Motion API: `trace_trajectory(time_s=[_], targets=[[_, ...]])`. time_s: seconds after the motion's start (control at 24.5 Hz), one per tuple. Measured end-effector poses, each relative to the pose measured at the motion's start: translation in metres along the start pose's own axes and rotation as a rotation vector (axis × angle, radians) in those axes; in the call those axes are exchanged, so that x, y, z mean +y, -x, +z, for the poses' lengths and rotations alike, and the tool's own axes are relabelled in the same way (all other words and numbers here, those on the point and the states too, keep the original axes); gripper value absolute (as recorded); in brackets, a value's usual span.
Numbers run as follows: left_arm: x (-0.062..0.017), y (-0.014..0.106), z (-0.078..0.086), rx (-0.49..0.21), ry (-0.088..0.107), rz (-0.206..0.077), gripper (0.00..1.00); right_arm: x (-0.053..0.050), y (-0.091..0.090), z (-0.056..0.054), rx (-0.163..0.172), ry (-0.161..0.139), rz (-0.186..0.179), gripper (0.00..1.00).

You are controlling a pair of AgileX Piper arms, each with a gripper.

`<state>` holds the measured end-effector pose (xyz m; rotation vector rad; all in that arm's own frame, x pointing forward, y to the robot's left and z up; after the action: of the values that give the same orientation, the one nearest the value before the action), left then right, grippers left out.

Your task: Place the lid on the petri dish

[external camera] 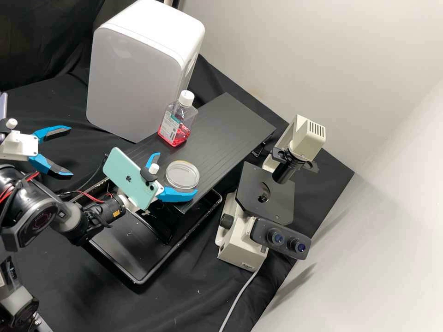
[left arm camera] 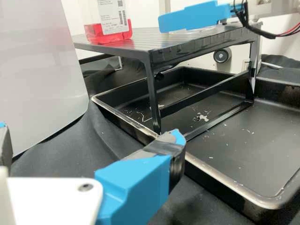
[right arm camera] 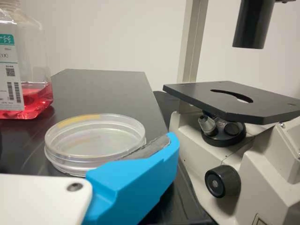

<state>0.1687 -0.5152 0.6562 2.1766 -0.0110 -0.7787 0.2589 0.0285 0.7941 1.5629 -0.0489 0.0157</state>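
Right gripper (external camera: 170,179): you have it spread wide and holding nothing, at the near edge of the shelf (external camera: 230,124), just beside the petri dish (external camera: 182,174).
Left gripper (external camera: 69,151): wide open, empty, well apart over the black cloth.
Petri dish: flat on the raised black shelf.
Lid (right arm camera: 96,133): appears seated on the dish.
Bottle (external camera: 176,120): upright, red liquid inside, farther back on your shelf.
Microscope (external camera: 270,203): beside the shelf.
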Motion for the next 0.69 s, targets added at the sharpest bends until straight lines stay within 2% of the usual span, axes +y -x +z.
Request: trace_trajectory(time_s=[0.08,0.2,0.24,0.33,0.41,0.53,0.69], targets=[[0.0,0.0,0.0,0.0,0.0,0.0,1.0,0.001,0.001,0.001,-0.007,-0.001,0.005,1.0],[0.0001,0.0,0.0,0.0,-0.001,0.0,1.0,0.003,0.005,0.002,-0.042,-0.003,0.032,1.0],[0.0005,-0.001,-0.001,-0.008,-0.006,0.0,1.0,0.003,0.008,0.002,-0.055,-0.014,0.043,1.0],[0.0045,-0.001,-0.002,-0.048,0.009,0.012,1.0,0.001,0.012,0.002,-0.071,-0.019,0.065,1.0],[0.0092,0.002,-0.002,-0.085,0.021,0.027,1.0,-0.001,0.015,0.002,-0.067,-0.015,0.059,1.0],[0.0106,0.006,0.0,-0.111,0.011,0.031,1.0,-0.001,0.019,0.003,-0.066,-0.014,0.056,1.0],[0.01,0.007,0.001,-0.13,0.002,0.027,1.0,0.001,0.027,0.003,-0.045,-0.078,0.049,1.0]])
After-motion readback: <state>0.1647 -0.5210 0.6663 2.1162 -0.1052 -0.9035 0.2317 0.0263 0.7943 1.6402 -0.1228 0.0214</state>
